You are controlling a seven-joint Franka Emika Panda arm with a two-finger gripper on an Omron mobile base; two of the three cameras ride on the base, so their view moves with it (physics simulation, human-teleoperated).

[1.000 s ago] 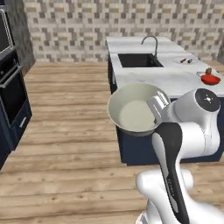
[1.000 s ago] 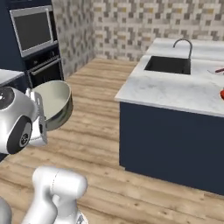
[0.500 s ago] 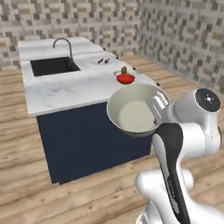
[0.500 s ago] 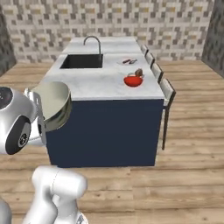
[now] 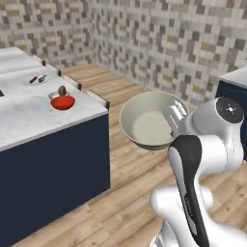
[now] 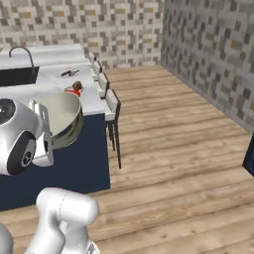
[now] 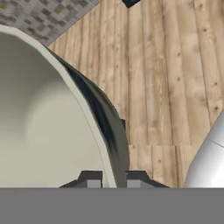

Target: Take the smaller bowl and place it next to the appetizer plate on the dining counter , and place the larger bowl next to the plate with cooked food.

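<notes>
A white robot arm carries the larger bowl [image 5: 150, 120] through a rendered kitchen, the beige-cream vessel held in the air above the wooden floor [image 5: 126, 159], off the corner of the dining counter [image 5: 34, 116] and apart from it. The gripper [image 7: 110, 180] is clamped onto the bowl's rim: in the hand view one dark fingertip sits against the pale inside wall and the other against the mottled grey-green outside, with the rim pinched between them. In the left base view the bowl tilts its pale, empty interior toward the camera; in the right base view [image 6: 62, 119] it is seen from the side, close against the arm's rounded white joint.

On the dining counter, near its corner closest to the carried bowl, the smaller bowl [image 5: 63, 102] rests upright, glossy red. Just behind it, almost touching, lies the appetizer plate [image 5: 54, 94] with a brown lump of food [image 5: 62, 90] on it. Farther along the marble top from that pair is a small cluster with a red piece [image 5: 34, 79], too small to identify. Bar stools [image 6: 113, 105] line the counter's edge, and the curved tap [image 6: 20, 51] rises at its far end
</notes>
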